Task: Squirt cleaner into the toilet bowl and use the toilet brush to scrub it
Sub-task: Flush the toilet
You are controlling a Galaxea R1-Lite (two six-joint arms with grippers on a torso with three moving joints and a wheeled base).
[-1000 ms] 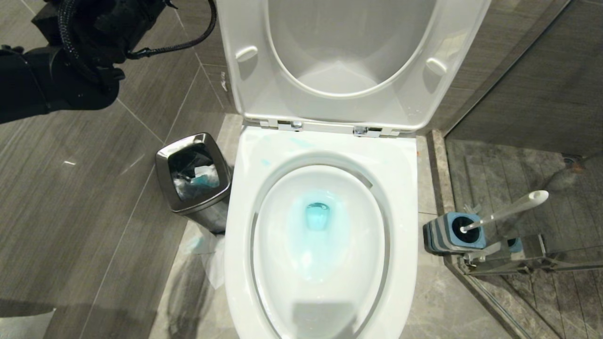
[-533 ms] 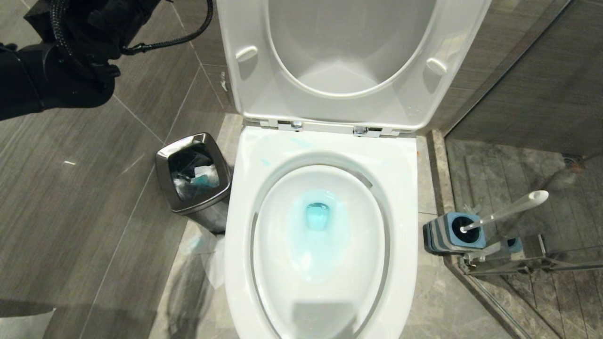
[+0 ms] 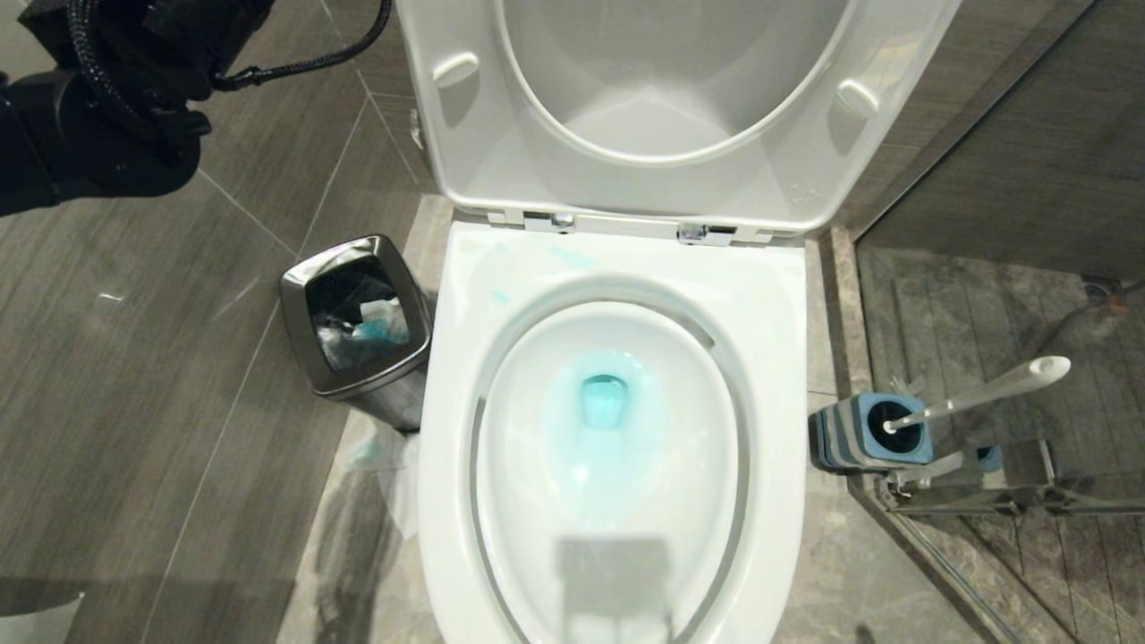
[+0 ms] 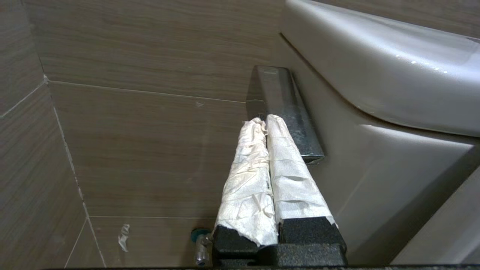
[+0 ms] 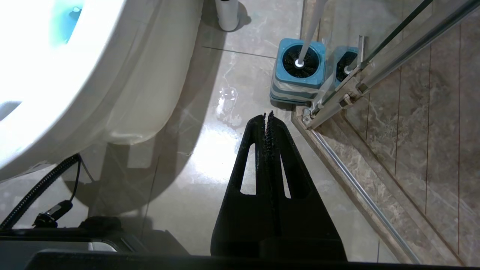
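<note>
The toilet bowl (image 3: 774, 358) stands in the middle of the head view with seat and lid up. Cleaner (image 3: 604, 402) tints its water turquoise and leaves pale smears on the rim. The toilet brush (image 3: 984, 392) leans in its blue-and-grey holder (image 3: 872, 434) on the floor to the right; only the white handle shows. My left arm (image 3: 98, 80) is raised at the top left. My left gripper (image 4: 265, 120), fingers wrapped in white paper, is shut and empty, facing the tiled wall beside the toilet. My right gripper (image 5: 268, 115) is shut and empty above the floor, short of the holder (image 5: 298, 71).
A steel waste bin (image 3: 353, 322) stands left of the bowl, with white paper (image 3: 398, 483) on the floor beside it. A glass shower door with a metal frame (image 3: 975, 496) runs just behind the brush holder. A dark metal bar (image 4: 288, 112) sticks out by the left gripper's tips.
The whole head view has shifted a little, so the camera has moved. My left arm has drifted slightly toward the picture's top left corner. The brush and bin stay in place.
</note>
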